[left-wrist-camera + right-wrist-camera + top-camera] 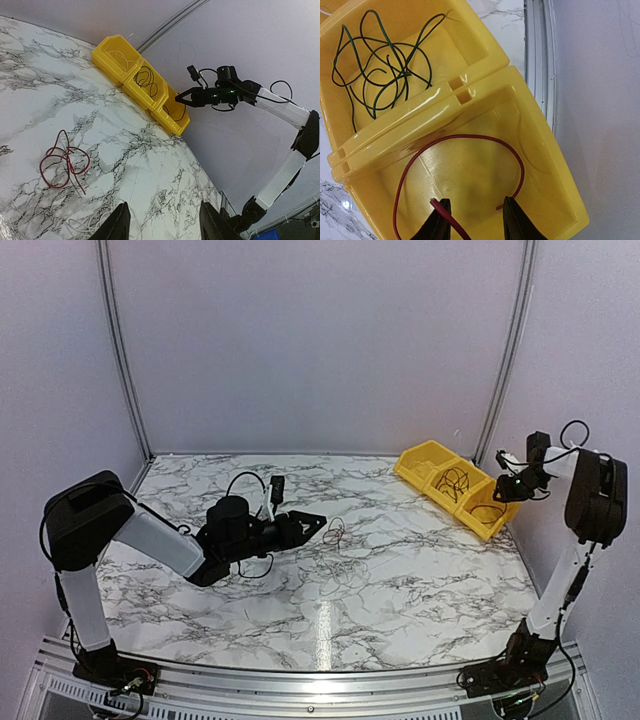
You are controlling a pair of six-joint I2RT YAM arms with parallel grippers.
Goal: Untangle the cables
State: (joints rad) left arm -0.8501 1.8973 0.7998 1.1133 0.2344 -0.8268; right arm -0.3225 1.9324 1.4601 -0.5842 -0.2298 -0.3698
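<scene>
Hanging low over the marble table (pixel 430 580) with the left pincer (pixel 165 206) about half open and gripping nothing, pointing toward a red cable (pixel 65 162) lying in loose loops on the surface, with a pale cable (pixel 92 222) showing faintly nearer the fingers. Hovering above the end bin (pixel 557 195) of a yellow row with the right pincer (pixel 476 200) parted only narrowly, straddling one end of a second red cable (pixel 470 139) curving across that bin's floor, without showing whether touching it, beside a neighbouring bin (pixel 470 45) containing a dark green cable (pixel 380 65) in a loose tangle.
</scene>
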